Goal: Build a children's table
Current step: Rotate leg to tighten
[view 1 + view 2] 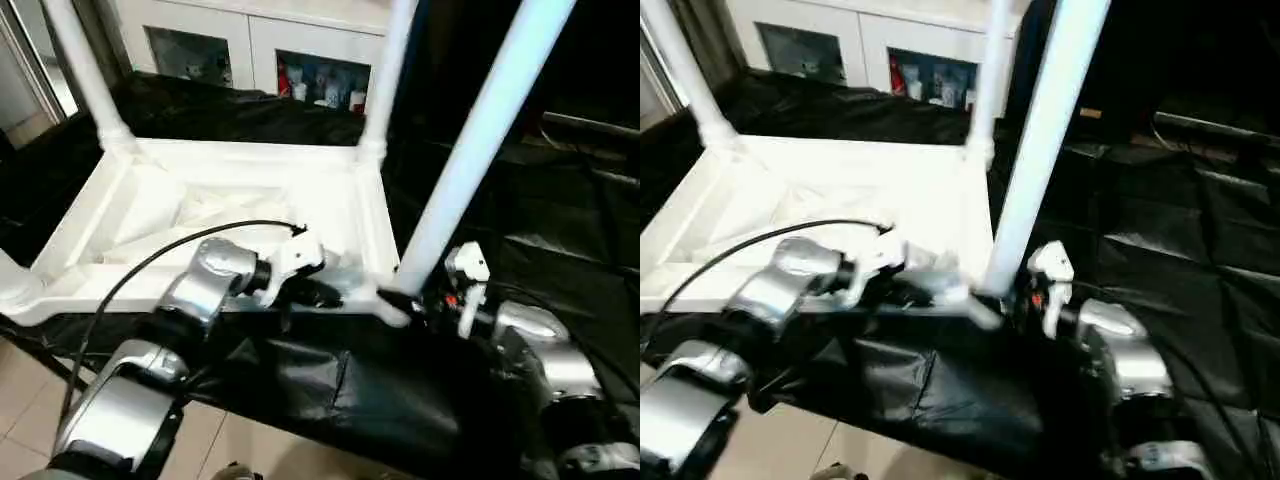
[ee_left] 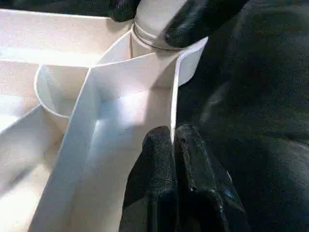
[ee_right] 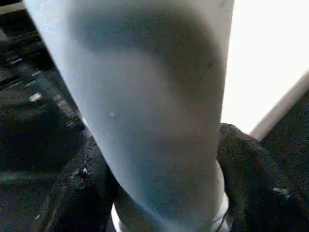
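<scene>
The children's table lies upside down on black cloth, its ribbed white top (image 1: pixel 375 215) facing up. Legs stand in the far left (image 1: pixel 85 70) and far right (image 1: pixel 390 70) corner sockets. A third leg (image 1: pixel 480 130) rises from the near right socket. My right gripper (image 1: pixel 405 300) is at that leg's base, one black finger (image 3: pixel 87 193) on each side of the leg (image 3: pixel 159 121) and pressed against it. My left gripper (image 2: pixel 174 145) is shut on the thin near rim wall (image 2: pixel 145 77) of the top, just left of that corner.
A white glass-door cabinet (image 1: pixel 260 50) stands behind the table. Black cloth (image 1: pixel 350 390) covers the work surface and drapes to the right. Tiled floor (image 1: pixel 30 400) shows at the near left. A black cable (image 1: pixel 150 260) loops over my left forearm.
</scene>
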Available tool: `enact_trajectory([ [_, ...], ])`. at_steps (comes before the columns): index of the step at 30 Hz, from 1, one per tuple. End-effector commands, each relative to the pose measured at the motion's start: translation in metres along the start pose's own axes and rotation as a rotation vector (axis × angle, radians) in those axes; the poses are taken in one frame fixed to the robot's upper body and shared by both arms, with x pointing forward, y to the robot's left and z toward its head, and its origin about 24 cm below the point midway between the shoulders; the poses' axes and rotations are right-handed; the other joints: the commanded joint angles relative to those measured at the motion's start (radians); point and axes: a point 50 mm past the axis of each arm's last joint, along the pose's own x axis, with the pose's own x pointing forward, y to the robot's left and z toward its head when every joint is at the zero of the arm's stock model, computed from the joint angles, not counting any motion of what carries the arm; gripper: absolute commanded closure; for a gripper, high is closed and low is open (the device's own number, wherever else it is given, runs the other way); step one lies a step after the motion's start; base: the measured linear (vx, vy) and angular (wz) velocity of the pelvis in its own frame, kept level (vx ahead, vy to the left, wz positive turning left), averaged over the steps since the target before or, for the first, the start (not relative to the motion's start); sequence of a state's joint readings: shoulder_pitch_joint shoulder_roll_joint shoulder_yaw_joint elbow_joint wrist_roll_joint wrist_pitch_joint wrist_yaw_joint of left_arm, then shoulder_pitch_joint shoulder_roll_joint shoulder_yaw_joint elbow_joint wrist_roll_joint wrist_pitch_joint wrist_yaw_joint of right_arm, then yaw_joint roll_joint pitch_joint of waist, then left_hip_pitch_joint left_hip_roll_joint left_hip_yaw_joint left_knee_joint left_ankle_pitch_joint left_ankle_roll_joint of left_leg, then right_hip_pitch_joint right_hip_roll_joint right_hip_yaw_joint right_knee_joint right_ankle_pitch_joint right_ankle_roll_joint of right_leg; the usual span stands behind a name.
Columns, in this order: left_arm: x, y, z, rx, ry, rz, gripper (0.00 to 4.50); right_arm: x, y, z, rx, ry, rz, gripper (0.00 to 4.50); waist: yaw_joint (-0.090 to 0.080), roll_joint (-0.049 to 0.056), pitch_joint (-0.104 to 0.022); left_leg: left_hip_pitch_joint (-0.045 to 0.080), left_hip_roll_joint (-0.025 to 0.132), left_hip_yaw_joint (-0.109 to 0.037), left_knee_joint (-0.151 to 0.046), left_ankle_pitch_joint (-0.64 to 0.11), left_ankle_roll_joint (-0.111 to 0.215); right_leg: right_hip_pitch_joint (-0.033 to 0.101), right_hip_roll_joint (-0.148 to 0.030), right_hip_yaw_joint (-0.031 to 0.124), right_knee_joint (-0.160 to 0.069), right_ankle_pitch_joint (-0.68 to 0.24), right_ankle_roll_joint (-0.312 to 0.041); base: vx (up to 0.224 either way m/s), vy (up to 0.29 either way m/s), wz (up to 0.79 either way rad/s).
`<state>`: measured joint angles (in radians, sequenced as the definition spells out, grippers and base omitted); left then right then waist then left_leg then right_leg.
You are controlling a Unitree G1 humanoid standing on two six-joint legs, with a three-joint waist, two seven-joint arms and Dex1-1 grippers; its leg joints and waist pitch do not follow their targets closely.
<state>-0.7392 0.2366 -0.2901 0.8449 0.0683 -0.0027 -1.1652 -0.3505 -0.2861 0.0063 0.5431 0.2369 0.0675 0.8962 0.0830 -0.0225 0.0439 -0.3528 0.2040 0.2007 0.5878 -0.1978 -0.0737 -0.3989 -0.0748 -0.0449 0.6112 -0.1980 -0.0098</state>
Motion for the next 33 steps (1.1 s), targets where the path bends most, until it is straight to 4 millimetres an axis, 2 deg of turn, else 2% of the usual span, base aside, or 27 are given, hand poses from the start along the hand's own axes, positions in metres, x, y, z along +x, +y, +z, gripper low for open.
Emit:
enact_trajectory([
  [1,0.005,0.015,0.006,-0.030,0.017,0.216,4.50,0.014,0.006,-0.015,0.019,0.066,-0.087,1.89,-0.009,0.004,-0.046,0.012,0.031,-0.017,-0.077,-0.242,0.013,0.036,-0.068,0.041,-0.090,-0.283,-0.209,0.000,0.000,0.00],
  [4,0.015,0.019,0.012,-0.057,0.009,0.301,4.50,0.029,0.003,-0.016,0.088,0.048,-0.271,1.91,-0.014,0.001,-0.048,0.012,0.028,-0.020,-0.078,-0.247,-0.005,0.037,-0.068,0.041,-0.093,-0.313,-0.188,0.000,0.000,0.00],
  [5,0.018,0.019,0.014,-0.061,0.006,0.316,4.50,0.033,0.002,-0.015,0.109,0.044,-0.324,1.91,-0.017,0.005,-0.048,0.012,0.028,-0.020,-0.078,-0.245,-0.004,0.035,-0.066,0.041,-0.094,-0.299,-0.188,0.000,0.000,0.00],
  [6,0.023,0.018,0.016,-0.062,0.002,0.325,4.50,0.038,0.002,-0.015,0.129,0.040,-0.373,1.91,-0.020,0.004,-0.050,0.008,0.026,-0.021,-0.078,-0.238,-0.008,0.038,-0.065,0.041,-0.091,-0.281,-0.190,0.000,0.000,0.00],
  [7,0.030,0.017,0.021,-0.060,-0.004,0.333,4.50,0.045,0.003,-0.013,0.143,0.033,-0.416,1.91,-0.023,0.004,-0.051,0.010,0.027,-0.019,-0.077,-0.229,-0.005,0.036,-0.065,0.041,-0.089,-0.256,-0.195,0.000,0.000,0.00],
  [9,0.036,0.015,0.024,-0.056,-0.015,0.329,4.50,0.052,0.006,-0.011,0.118,0.033,-0.430,1.91,-0.027,0.004,-0.053,0.007,0.025,-0.019,-0.076,-0.219,-0.002,0.039,-0.064,0.041,-0.087,-0.230,-0.200,0.000,0.000,0.00],
  [10,0.043,0.012,0.028,-0.052,-0.025,0.316,4.50,0.058,0.009,-0.009,0.084,0.036,-0.443,1.91,-0.025,0.004,-0.054,0.007,0.025,-0.018,-0.073,-0.203,0.005,0.040,-0.064,0.042,-0.084,-0.194,-0.206,0.000,0.000,0.00],
  [11,0.047,0.010,0.030,-0.044,-0.032,0.305,4.50,0.062,0.011,-0.006,0.054,0.024,-0.430,1.91,-0.026,0.000,-0.055,0.002,0.024,-0.018,-0.073,-0.186,0.015,0.045,-0.064,0.041,-0.081,-0.159,-0.212,0.000,0.000,0.00],
  [13,0.049,0.008,0.031,-0.037,-0.034,0.293,4.50,0.065,0.014,-0.004,0.010,0.018,-0.393,1.91,-0.025,0.000,-0.058,0.001,0.023,-0.016,-0.069,-0.158,0.032,0.048,-0.063,0.041,-0.074,-0.106,-0.222,0.000,0.000,0.00],
  [14,0.049,0.008,0.031,-0.034,-0.035,0.291,4.50,0.064,0.015,-0.003,0.009,0.013,-0.378,1.35,-0.025,0.003,-0.057,0.000,0.023,-0.015,-0.068,-0.148,0.043,0.048,-0.063,0.041,-0.072,-0.081,-0.230,0.000,0.000,0.00],
  [15,0.049,0.008,0.031,-0.034,-0.035,0.291,4.50,0.064,0.015,-0.003,0.009,0.013,-0.378,1.35,-0.024,-0.001,-0.058,-0.001,0.024,-0.016,-0.068,-0.142,0.046,0.049,-0.062,0.040,-0.071,-0.073,-0.231,0.000,0.000,0.00],
  [17,0.046,0.008,0.029,-0.027,-0.039,0.275,4.50,0.062,0.013,0.001,0.030,-0.020,-0.348,1.28,-0.024,0.000,-0.058,0.000,0.024,-0.015,-0.067,-0.145,0.069,0.051,-0.064,0.040,-0.071,-0.063,-0.241,0.000,0.000,0.00],
  [18,0.044,0.008,0.028,-0.022,-0.041,0.265,4.50,0.059,0.011,0.003,0.018,-0.029,-0.323,1.23,-0.025,-0.005,-0.057,0.000,0.024,-0.014,-0.067,-0.148,0.072,0.050,-0.064,0.041,-0.072,-0.069,-0.241,0.000,0.000,0.00],
  [19,0.039,0.008,0.024,-0.015,-0.038,0.246,4.50,0.052,0.010,0.005,-0.008,-0.033,-0.257,0.91,-0.023,-0.005,-0.057,0.001,0.026,-0.014,-0.067,-0.151,0.077,0.051,-0.065,0.040,-0.073,-0.080,-0.243,0.000,0.000,0.00],
  [23,0.032,0.007,0.018,-0.004,-0.036,0.191,4.50,0.036,0.007,0.006,-0.053,-0.022,-0.112,0.91,-0.022,-0.009,-0.057,-0.004,0.027,-0.015,-0.063,-0.140,0.105,0.056,-0.066,0.040,-0.069,-0.050,-0.246,0.000,0.000,0.00],
  [27,0.019,0.001,0.012,0.015,-0.057,0.059,4.50,0.004,-0.002,0.011,-0.082,-0.012,0.047,0.91,-0.023,-0.013,-0.055,-0.004,0.029,-0.014,-0.062,-0.148,0.127,0.056,-0.066,0.040,-0.071,-0.067,-0.261,0.000,0.000,0.00],
  [29,0.016,-0.002,0.010,0.018,-0.065,0.009,4.50,-0.002,-0.004,0.013,-0.088,-0.010,0.068,0.91,-0.024,-0.010,-0.054,-0.005,0.030,-0.014,-0.063,-0.152,0.124,0.052,-0.066,0.039,-0.071,-0.083,-0.266,0.000,0.000,0.00],
  [31,0.008,-0.011,0.004,0.012,-0.046,-0.118,4.50,-0.010,-0.005,0.016,-0.082,-0.009,0.123,0.91,-0.021,-0.009,-0.052,-0.002,0.035,-0.013,-0.065,-0.161,0.115,0.049,-0.064,0.038,-0.071,-0.107,-0.271,0.000,0.000,0.00],
  [33,0.004,-0.012,0.002,0.008,-0.038,-0.146,4.50,-0.015,-0.005,0.018,-0.081,-0.005,0.159,0.91,-0.016,-0.006,-0.053,0.003,0.038,-0.012,-0.065,-0.164,0.108,0.047,-0.064,0.037,-0.070,-0.107,-0.276,0.000,0.000,0.00],
])
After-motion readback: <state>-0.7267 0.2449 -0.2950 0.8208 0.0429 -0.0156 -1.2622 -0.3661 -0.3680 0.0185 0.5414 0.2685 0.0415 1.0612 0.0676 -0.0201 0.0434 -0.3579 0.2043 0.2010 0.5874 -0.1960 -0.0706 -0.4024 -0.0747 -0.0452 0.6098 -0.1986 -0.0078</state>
